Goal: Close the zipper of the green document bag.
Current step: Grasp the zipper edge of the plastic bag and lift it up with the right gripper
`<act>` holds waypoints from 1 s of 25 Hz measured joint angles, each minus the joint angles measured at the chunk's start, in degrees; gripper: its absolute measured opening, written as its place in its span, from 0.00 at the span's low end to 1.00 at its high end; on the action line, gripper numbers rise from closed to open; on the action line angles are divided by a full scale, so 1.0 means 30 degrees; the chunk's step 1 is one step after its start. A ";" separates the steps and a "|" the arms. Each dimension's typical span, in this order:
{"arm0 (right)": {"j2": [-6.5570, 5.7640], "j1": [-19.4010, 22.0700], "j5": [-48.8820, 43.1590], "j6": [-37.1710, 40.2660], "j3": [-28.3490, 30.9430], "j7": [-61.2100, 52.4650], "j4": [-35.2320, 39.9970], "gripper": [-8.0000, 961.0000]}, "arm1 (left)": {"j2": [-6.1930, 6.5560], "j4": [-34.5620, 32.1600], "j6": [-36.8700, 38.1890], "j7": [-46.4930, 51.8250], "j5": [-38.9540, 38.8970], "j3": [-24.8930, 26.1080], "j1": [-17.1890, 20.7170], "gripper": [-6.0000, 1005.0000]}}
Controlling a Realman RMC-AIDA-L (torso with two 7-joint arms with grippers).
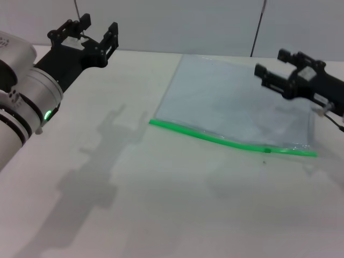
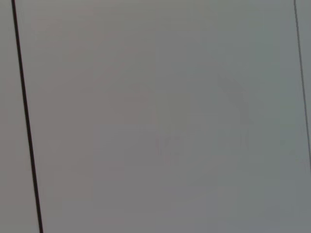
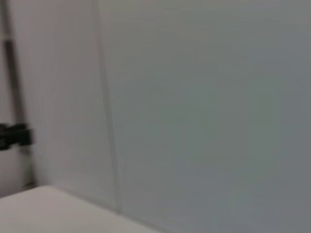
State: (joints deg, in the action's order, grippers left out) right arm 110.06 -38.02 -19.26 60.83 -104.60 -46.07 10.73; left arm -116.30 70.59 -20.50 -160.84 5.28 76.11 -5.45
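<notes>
Mostly grey-white wall (image 3: 204, 107), plain, blurred. Thin pale vertical seam (image 3: 109, 121) runs down wall, meeting table edge. Darker vertical strip (image 3: 10, 73) near picture border, soft focus. Small black object (image 3: 14, 136) beside that strip, cut by border; too blurred to identify. Pale table (image 3: 53, 211) surface fills lower corner, edge slanting against wall. Own jaws not visible, so no placing against them possible. Bag not visible here.
</notes>
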 joint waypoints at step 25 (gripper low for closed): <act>-0.0389 0.1809 -0.4051 -0.5258 0.1694 0.2466 0.4945 0.81 | 0.0039 -0.1590 0.1055 0.0025 -0.0034 -0.0027 -0.1431 0.59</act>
State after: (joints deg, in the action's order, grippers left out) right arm 108.89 -32.60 -31.41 45.06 -99.52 -38.67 25.56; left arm -116.19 65.82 -17.33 -160.77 5.18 76.02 -9.75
